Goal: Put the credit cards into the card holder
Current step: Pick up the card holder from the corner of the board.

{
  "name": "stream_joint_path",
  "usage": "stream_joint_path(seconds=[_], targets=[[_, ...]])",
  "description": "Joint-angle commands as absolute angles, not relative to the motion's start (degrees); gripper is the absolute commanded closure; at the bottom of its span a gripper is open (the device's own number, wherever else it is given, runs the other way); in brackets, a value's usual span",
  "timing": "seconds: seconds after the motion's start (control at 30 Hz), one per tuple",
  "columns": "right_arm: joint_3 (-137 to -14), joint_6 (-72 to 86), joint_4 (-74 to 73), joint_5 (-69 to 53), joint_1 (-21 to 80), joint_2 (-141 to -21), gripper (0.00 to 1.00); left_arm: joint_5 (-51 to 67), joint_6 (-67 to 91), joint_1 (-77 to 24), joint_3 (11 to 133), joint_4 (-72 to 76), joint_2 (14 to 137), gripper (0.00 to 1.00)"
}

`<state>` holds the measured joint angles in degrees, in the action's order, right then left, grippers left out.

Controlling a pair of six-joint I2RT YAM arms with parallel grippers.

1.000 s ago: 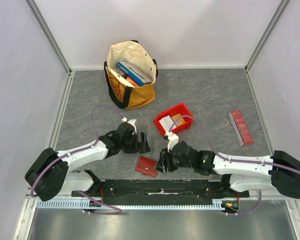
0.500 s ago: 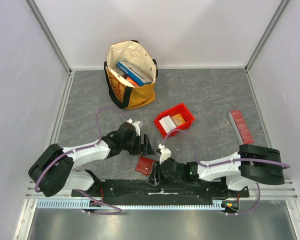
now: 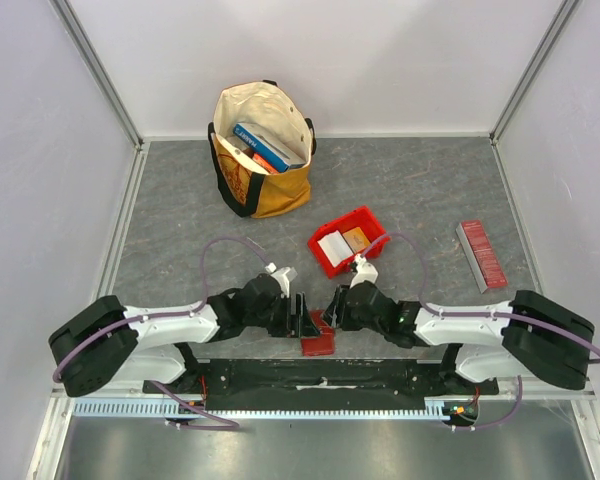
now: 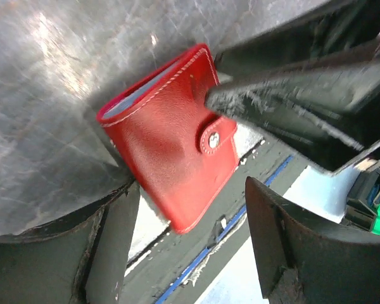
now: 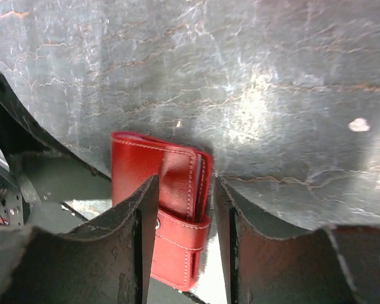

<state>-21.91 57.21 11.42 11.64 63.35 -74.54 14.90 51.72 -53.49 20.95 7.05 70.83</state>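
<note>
The card holder [image 3: 318, 343], a dark red wallet snapped shut, lies at the table's front edge between my two grippers, one corner over the edge. My left gripper [image 3: 302, 318] is open, and the card holder's [image 4: 168, 142] near corner lies between its fingers [image 4: 111, 244]. My right gripper [image 3: 333, 308] stands half open over the card holder's [image 5: 177, 190] snapped side. Its left finger [image 5: 142, 237] overlaps the red face and its right finger sits just beside the fold. A white credit card [image 3: 332, 247] lies in the red bin.
The red plastic bin [image 3: 365, 222] sits behind the grippers. A tan tote bag [image 3: 263, 150] with blue books stands at the back. A ridged red strip [image 3: 481, 254] lies at the right. The black arm base [image 3: 320, 375] runs just below the table's front edge.
Both grippers have closed in on the card holder from either side. It has slid right and nearer the front edge. The left jaws have narrowed.
</note>
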Motion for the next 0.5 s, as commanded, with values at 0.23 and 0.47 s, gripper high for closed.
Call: stream_joint_path(seconds=[0.23,0.47], targets=[[-18.46,48.34,3.25,2.92,61.61,-59.86,0.51,3.25,57.48,-56.34,18.99,-3.34,68.56,0.24],[-17.05,48.95,5.27,-2.02,61.61,-64.41,0.47,3.69,59.24,-56.34,15.56,-0.53,66.27,0.28]])
